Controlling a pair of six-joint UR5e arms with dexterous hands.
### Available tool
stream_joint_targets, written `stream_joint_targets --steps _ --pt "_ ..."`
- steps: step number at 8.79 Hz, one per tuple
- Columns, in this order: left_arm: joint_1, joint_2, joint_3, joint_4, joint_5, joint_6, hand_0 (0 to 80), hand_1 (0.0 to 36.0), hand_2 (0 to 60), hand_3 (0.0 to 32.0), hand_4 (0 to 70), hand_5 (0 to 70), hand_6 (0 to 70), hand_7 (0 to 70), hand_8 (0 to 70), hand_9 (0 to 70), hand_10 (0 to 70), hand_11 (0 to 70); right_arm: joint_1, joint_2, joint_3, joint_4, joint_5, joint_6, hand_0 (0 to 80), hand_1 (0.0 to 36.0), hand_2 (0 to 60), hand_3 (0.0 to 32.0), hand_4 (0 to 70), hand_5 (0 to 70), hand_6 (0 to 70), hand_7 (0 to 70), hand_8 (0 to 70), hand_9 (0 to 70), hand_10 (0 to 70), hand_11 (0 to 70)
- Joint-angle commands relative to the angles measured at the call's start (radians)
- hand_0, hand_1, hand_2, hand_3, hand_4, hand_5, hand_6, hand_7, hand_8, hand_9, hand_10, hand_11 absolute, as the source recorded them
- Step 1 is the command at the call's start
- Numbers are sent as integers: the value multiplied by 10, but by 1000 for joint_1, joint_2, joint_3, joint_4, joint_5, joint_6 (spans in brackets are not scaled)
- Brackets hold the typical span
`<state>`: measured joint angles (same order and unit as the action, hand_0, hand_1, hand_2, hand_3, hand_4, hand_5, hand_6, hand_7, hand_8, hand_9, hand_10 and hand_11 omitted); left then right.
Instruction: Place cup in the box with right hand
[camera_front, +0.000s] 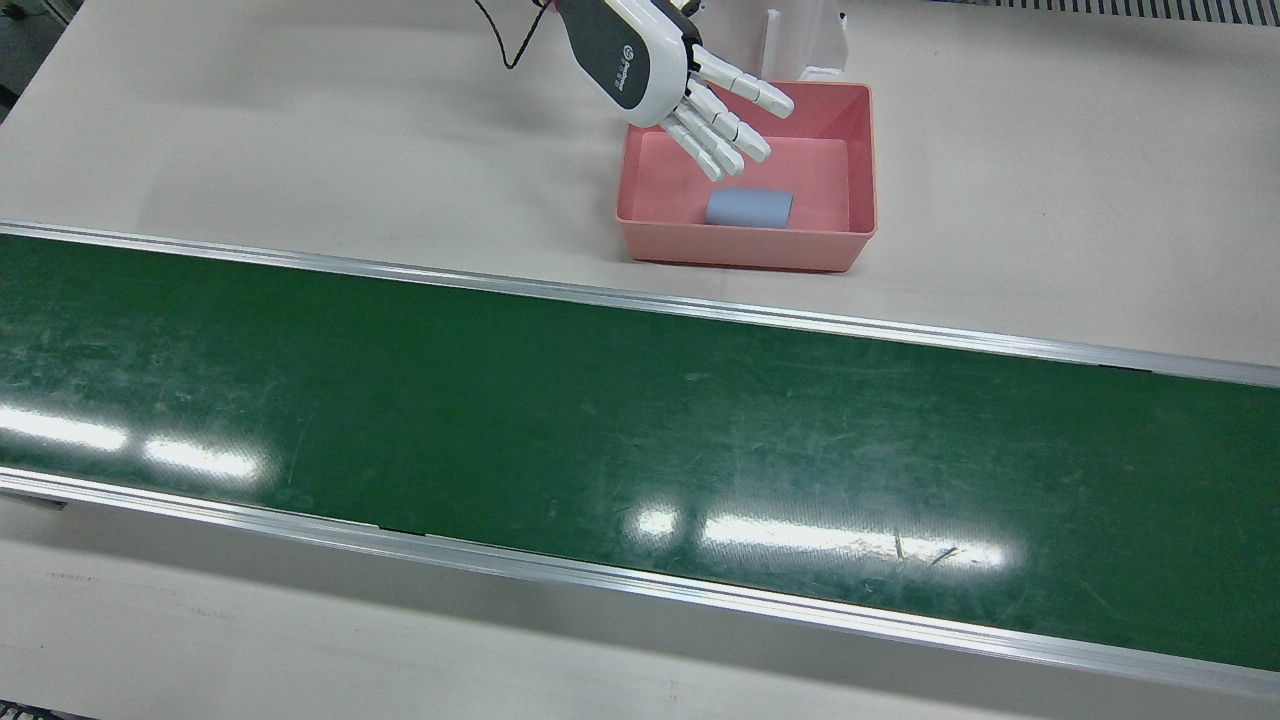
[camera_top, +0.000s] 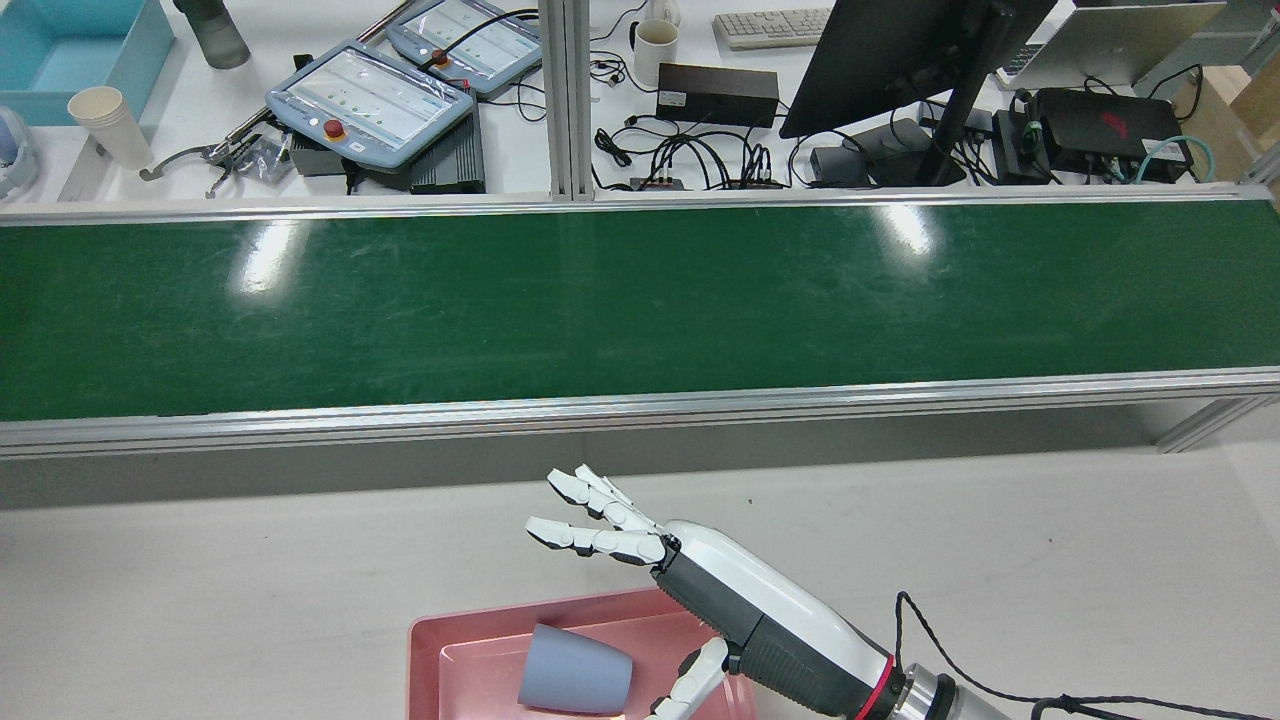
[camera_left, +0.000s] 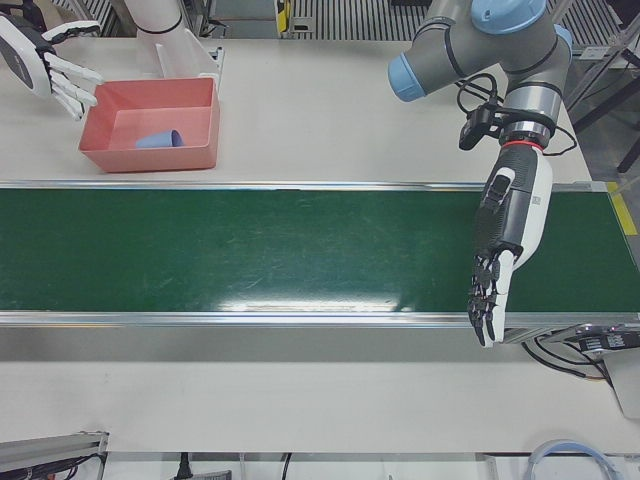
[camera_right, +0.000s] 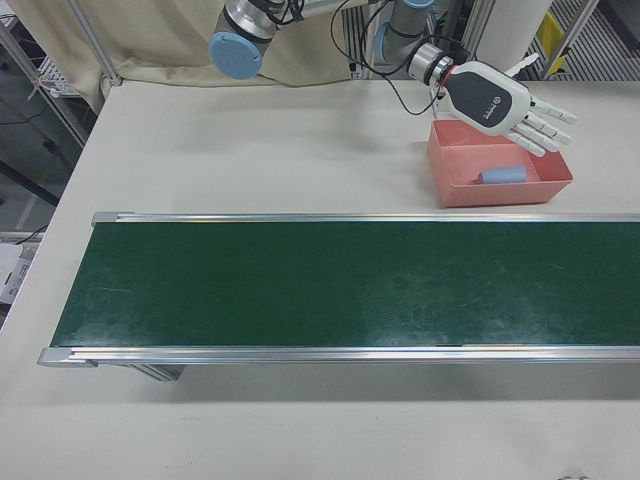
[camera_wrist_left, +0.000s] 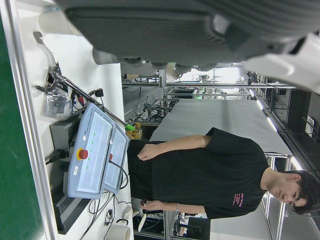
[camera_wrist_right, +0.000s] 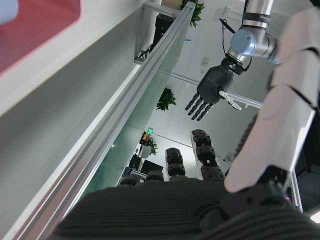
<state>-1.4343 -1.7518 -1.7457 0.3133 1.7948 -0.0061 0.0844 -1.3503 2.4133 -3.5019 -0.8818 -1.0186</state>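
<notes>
— What colours are showing?
— A pale blue-grey cup (camera_front: 749, 207) is lying in a salmon-pink plastic box (camera_front: 860, 160); the conveyor belt (camera_front: 640, 450) is showing dark green, the counter (camera_front: 300, 130) beige.
— The right hand (camera_front: 660, 75)?
— White with dark grey.
</notes>
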Motion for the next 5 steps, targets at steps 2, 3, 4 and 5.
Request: stream_joint_targets --steps 2,3,4,5 --pt "0 0 0 0 0 0 0 0 0 0 0 0 0 0 0 0 0 0 433 -129 2 -17 -14 260 448 182 306 0 0 56 92 358 105 216 21 47" --pt "0 0 0 0 0 0 0 0 0 0 0 0 0 0 0 0 0 0 580 -171 -70 -17 -20 382 449 181 289 0 0 52 77 290 72 160 10 32" --pt "0 0 0 0 0 0 0 0 0 0 0 0 0 0 0 0 0 0 747 -194 -150 -14 -104 428 454 173 250 0 0 49 69 256 56 134 2 20" --pt "0 0 0 1 0 0 0 0 0 0 0 0 0 0 0 0 0 0 884 -199 -230 -6 -187 434 457 167 202 0 0 48 62 224 46 115 0 15"
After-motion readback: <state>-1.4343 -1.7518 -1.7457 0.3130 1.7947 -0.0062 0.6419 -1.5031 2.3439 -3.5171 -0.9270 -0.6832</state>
